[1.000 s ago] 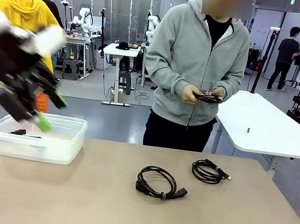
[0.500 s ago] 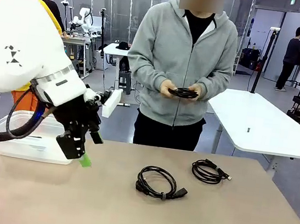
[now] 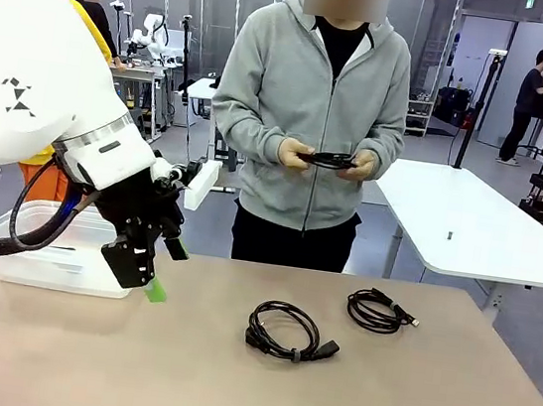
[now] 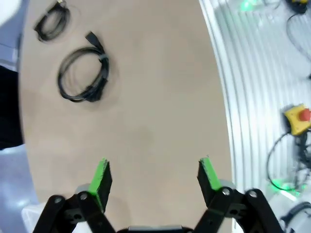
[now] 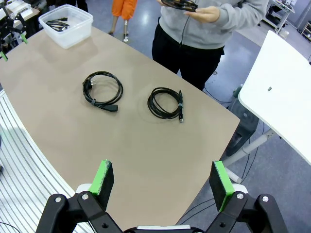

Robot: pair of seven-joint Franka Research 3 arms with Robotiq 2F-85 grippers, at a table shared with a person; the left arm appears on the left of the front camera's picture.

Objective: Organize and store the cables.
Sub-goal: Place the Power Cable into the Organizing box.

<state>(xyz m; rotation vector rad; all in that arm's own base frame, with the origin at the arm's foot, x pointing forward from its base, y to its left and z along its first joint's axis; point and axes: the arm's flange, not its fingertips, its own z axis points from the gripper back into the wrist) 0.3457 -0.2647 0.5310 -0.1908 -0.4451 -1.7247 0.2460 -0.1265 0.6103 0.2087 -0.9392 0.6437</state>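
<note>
Change over the last second: the left pincer (image 3: 166, 271), earlier a blur above the clear plastic bin (image 3: 52, 272), has swung out and down. It now hangs near the bin's right end, well above the surface (image 3: 227, 387). The person (image 3: 313, 118) has stepped toward the robot's left, carrying the coiled cable (image 3: 325, 158) along.

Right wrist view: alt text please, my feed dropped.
Two black cable coils lie apart on the tan table, beyond open, empty jaws. A clear bin holding more cable sits at the far corner; a person in grey holds another coil.
</note>
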